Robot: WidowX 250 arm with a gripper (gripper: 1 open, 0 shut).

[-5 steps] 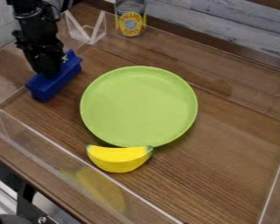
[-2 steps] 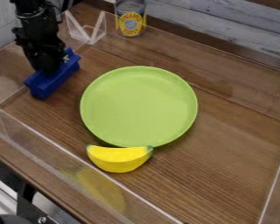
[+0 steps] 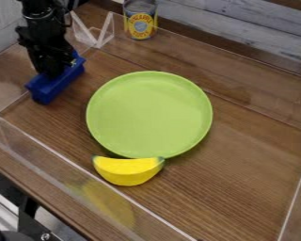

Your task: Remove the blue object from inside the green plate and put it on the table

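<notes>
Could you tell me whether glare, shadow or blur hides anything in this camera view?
In the camera view, the acrylic wall throws pale reflections along the near-left edge; the black gripper is dark, so its jaws over the blue object are hard to read; the green plate is evenly lit and sharp.

The scene is bright and evenly lit, with soft light that seems to come from above. The green plate (image 3: 150, 115) throws only a thin, weak shadow on the counter (image 3: 247, 179). The clear acrylic walls (image 3: 40, 169) show pale glare and reflections. The picture is small and a little soft; the dark tool (image 3: 50, 66) loses detail, perhaps from low resolution.
</notes>
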